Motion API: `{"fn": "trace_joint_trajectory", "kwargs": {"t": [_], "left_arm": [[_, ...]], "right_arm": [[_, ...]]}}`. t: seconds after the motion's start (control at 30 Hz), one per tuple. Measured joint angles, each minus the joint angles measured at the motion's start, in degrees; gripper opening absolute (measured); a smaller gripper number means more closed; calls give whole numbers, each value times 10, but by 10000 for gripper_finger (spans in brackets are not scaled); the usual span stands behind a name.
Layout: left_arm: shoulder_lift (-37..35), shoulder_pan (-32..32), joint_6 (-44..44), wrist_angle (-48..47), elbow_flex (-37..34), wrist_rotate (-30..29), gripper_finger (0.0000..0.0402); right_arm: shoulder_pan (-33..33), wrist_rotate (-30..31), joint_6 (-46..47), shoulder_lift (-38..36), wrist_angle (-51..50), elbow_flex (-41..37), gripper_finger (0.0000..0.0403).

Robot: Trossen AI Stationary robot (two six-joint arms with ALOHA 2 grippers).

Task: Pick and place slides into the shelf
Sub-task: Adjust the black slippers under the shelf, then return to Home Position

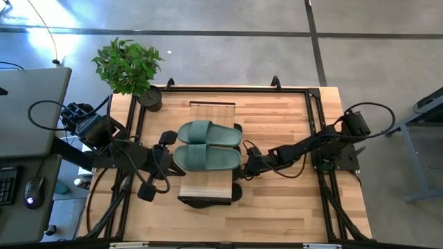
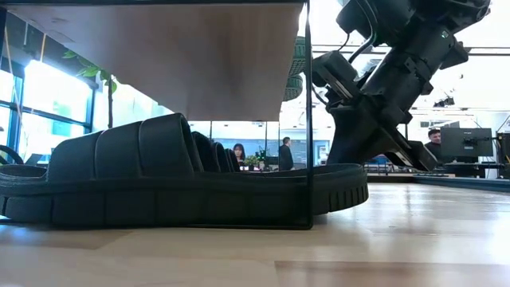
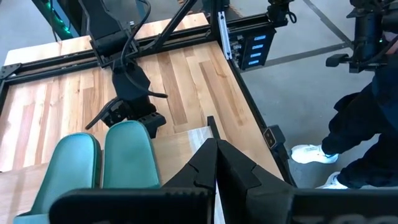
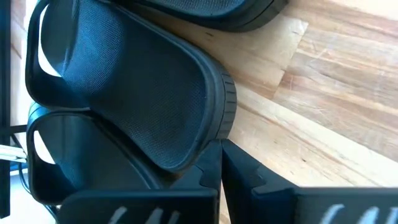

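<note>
Slides (image 1: 206,145) in green already top the shelf (image 1: 211,108), but the clenched, empty right end effector (image 1: 243,168) beside the black slide (image 4: 143,106) underneath could shove it askew.

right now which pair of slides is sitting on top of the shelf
The sage green pair, lying side by side on the shelf's light wood top. The black slides sit lower, under that plank on the table.

No readable text, labels, brands or numbers on anything shown
</note>
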Motion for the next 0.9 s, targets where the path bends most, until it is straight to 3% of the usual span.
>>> {"fn": "trace_joint_trajectory", "kwargs": {"t": [0.43,0.67,0.9], "left_arm": [[0,0,0,0,0,0,0],[0,0,1,-1,0,0,0],[0,0,1,-28,0,-11,0]], "right_arm": [[1,4,-5,0,-26,0,0],[21,-5,0,-11,-98,0,0],[27,2,-5,-93,-239,0,0]]}}
